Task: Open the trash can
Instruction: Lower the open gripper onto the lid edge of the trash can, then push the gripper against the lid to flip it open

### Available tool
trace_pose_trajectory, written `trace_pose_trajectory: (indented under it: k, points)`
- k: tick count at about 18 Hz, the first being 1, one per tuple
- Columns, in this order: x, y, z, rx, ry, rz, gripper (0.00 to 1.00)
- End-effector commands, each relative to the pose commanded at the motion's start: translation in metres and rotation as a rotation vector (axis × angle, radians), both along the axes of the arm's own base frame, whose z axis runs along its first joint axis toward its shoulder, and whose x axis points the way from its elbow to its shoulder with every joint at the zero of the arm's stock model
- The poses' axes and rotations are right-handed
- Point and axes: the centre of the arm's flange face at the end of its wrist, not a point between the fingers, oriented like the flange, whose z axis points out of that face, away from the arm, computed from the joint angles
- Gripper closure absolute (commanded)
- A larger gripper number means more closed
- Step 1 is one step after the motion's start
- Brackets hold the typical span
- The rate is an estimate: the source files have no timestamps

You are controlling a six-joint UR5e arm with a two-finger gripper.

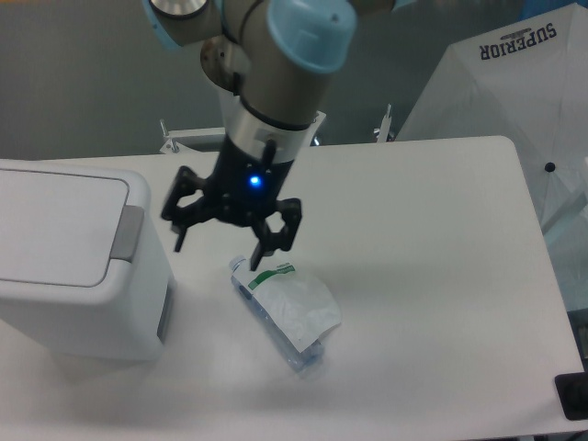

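The trash can (pixel 73 262) sits at the table's (pixel 441 276) nine o'clock edge, lid flat and shut, grey push tab (pixel 128 232) facing me. My gripper (pixel 225 246) hovers just at its three o'clock, fingers spread, holding nothing. A crumpled clear bottle (pixel 285 303) lies at my five o'clock.

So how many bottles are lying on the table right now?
1. The bottle lies on its side mid-table, just right of the trash can and below the open gripper. None other shows.

Grey metal arm (pixel 266 92) with light-blue joint caps, black two-finger pincer (pixel 220 244), small blue light glowing at wrist
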Motion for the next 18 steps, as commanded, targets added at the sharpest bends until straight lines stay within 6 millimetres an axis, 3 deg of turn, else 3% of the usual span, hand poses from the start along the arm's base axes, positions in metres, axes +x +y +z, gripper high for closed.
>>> trace_pose_trajectory:
  k: [7, 18]
  points:
    - [0.024, -0.016, -0.014, -0.022, -0.010, -0.021, 0.00]
    - [0.040, -0.011, -0.032, -0.045, -0.028, -0.048, 0.00]
